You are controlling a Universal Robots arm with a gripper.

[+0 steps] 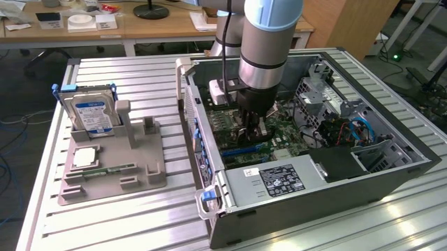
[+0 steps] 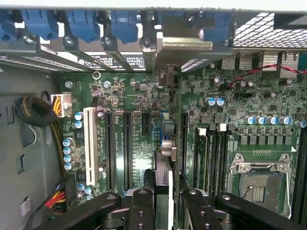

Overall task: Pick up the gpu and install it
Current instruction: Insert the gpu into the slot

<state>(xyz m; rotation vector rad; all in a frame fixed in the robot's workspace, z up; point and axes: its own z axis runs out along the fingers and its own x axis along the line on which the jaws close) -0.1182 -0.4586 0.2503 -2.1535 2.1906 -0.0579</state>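
The gpu (image 2: 169, 158), a thin dark circuit card with pale metal bracket, stands edge-on over the green motherboard (image 2: 139, 143); your black gripper (image 2: 168, 203) is clamped on it inside the grey computer case (image 1: 391, 178).

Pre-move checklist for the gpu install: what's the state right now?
1. gpu clamped between the fingers: ok.
2. Gripper inside the case, over the motherboard: ok.
3. Bracket end toward the wall with the blue latches: ok.
4. Card edge lined up with a slot: cannot tell.
5. Card fully seated: cannot tell.
6. Hard drive parked in its stand outside the case: ok.
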